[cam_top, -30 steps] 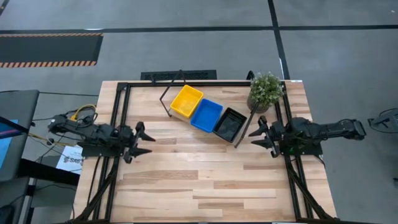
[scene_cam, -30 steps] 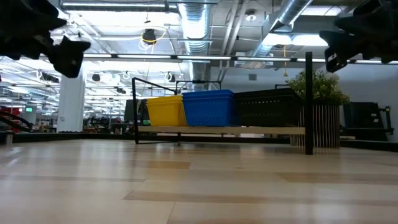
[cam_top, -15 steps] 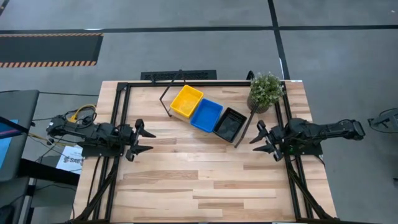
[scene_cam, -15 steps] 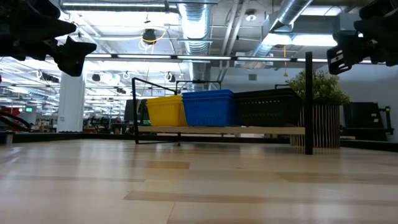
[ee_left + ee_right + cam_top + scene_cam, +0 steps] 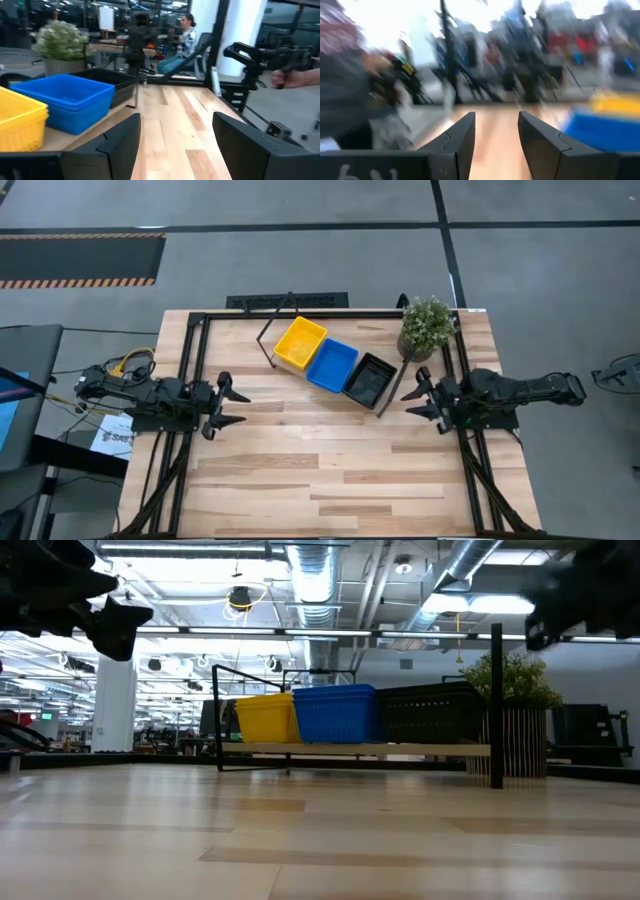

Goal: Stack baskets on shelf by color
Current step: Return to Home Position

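Note:
Three stacks of baskets stand in a row on the shelf [image 5: 350, 749] at the table's far middle: yellow [image 5: 300, 343], blue [image 5: 332, 364] and black [image 5: 369, 379]. They rest on their bottoms on the wooden board, which stands on thin black legs. My left gripper [image 5: 228, 402] hovers open near the table's left edge, pointing level toward the right, with nothing between its fingers [image 5: 125, 145]. My right gripper [image 5: 420, 396] hovers open near the right edge, beside the shelf's right end, also with nothing between its fingers.
A potted green plant [image 5: 427, 327] stands at the far right corner, behind the shelf's right end. A black frame [image 5: 190, 380] runs along the table's left, far and right sides. People sit in the room beyond the table [image 5: 187, 35]. Bare wood lies between the arms and toward the near edge.
My left gripper has rolled a little about its own pointing line while staying in place, still open. The baskets and shelf have not moved.

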Controlling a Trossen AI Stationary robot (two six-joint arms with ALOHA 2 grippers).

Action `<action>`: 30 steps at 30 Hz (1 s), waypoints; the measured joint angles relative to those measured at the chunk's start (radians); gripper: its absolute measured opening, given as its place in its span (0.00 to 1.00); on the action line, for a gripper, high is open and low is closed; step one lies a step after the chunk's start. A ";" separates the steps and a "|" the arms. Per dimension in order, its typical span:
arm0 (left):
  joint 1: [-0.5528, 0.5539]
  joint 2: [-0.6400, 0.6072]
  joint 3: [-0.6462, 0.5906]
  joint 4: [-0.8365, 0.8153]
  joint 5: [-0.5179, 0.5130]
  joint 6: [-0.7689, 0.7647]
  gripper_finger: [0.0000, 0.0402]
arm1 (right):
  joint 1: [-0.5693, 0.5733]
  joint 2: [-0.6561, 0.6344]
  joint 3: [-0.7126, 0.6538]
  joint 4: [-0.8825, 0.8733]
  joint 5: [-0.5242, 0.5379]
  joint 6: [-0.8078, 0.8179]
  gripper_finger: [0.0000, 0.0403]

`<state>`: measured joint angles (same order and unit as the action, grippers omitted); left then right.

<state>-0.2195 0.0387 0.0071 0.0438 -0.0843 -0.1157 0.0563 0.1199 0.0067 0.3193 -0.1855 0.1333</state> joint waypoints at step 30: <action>-0.002 0.000 0.000 -0.007 0.033 0.040 0.59 | 0.002 0.004 -0.002 -0.278 0.108 0.076 0.47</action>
<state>-0.2218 0.0391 0.0067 0.0372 -0.0509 -0.0752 0.0586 0.1238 0.0051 0.0414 -0.0780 0.2092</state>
